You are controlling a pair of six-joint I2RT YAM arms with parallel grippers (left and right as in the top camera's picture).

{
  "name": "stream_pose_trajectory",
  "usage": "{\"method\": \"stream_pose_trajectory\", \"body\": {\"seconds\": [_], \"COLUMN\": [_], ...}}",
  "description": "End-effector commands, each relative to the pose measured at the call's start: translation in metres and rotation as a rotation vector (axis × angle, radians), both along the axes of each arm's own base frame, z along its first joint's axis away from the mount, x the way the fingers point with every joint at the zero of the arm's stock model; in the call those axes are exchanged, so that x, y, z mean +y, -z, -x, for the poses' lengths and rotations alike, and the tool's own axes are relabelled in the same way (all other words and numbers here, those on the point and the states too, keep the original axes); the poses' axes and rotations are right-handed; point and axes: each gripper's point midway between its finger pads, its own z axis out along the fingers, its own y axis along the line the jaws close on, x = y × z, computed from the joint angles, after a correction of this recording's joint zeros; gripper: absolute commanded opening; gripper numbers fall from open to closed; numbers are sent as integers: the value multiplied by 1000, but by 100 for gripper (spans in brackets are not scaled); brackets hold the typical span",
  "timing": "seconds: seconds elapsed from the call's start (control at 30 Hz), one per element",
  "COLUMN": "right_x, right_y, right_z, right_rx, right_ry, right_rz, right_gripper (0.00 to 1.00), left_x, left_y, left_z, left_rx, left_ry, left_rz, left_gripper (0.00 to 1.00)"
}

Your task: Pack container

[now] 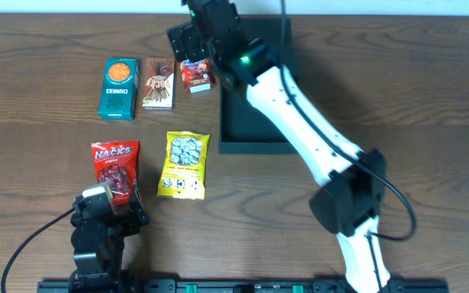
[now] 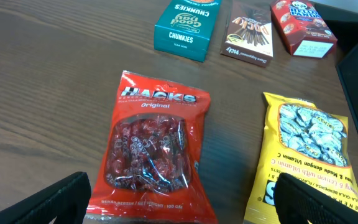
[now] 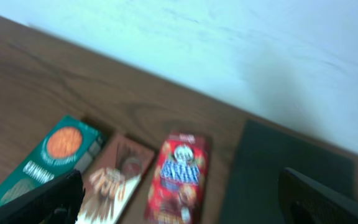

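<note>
Hovering nr red snack box (image 3: 178, 177) by container (image 1: 255, 147) left edge, R claw (image 3: 182, 202) spread wide, L claw (image 2: 182, 199) likewise, both empty

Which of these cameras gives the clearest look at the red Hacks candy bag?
The left wrist view: the red Hacks bag fills mid-frame, its label readable and candies visible. The overhead view shows it small and partly covered, left of the yellow bag. The right wrist view misses it entirely.

Dark charcoal container (image 1: 255, 147), wood-grained brown surface (image 1: 39, 122), teal carton (image 1: 119, 88) with orange circle, brown box (image 1: 159, 83), red box (image 1: 195, 76), red bag (image 1: 116, 169), yellow pouch (image 1: 184, 165) with seemingly blue-white sweets.
</note>
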Motion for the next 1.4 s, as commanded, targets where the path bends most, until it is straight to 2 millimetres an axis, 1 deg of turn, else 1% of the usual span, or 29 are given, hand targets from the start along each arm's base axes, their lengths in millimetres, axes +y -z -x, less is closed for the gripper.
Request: {"method": "stream_pose_trajectory", "body": {"seconds": [0.0,0.13,0.23,0.3,0.33,0.4,0.47,0.53,0.6,0.67,0.73,0.83,0.9,0.93,1.0,1.07,1.13,1.2,1.27,1.3,1.37], "right_x": [11,22,23,27,34,51,63,70,70,65,56,34,12,-1,-35,-74,-107,-138,-162,-172,-182], "right_y": [56,95,115,116,116,116,119,124,127,126,117,96,77,67,46,28,18,10,3,-1,-8], "right_z": [-15,-23,-24,-21,-17,-5,8,19,23,22,19,10,4,0,-8,-12,-13,-11,-2,4,17], "right_rx": [44,59,87,97,104,130,174,208,220,233,238,239,248,253,263,277,297,320,342,352,369], "right_ry": [-41,-50,-49,-62,-93,-159,-181,-179,-181,-168,-159,-126,-104,-93,-59,-2,51,96,114,115,106], "right_rz": [44,49,63,53,36,-1,-34,-39,-27,-28,-31,-34,-47,-60,-82,-86,-82,-74,-43,-23,8], "right_gripper": [99,99,99,99,99,99,99,99,99,99,99,99,99,99,99,99,99,99,99,99,99], "left_x": [3,3,3,3,3,3,3,3,3,3,3,3,3,3,3,3,3,3,3,3,3], "left_y": [3,3,3,3,3,3,3,3,3,3,3,3,3,3,3,3,3,3,3,3,3], "left_z": [0,0,0,0,0,0,0,0,0,0,0,0,0,0,0,0,0,0,0,0,0], "left_rx": [3,4,4,4,4,4,4,4,4,4,4,4,4,3,3,4,4,4,4,4,4], "left_ry": [-16,-15,-16,-16,-16,-15,-16,-15,-16,-16,-16,-15,-16,-16,-16,-16,-15,-16,-16,-15,-15], "left_rz": [-4,-4,-4,-4,-4,-4,-4,-4,-4,-4,-4,-4,-4,-4,-4,-4,-4,-4,-4,-4,-4], "left_gripper": [95,95,95,95,95,95,95,95,95,95,95,95,95,95,95,95,95,95,95,95,95]}}
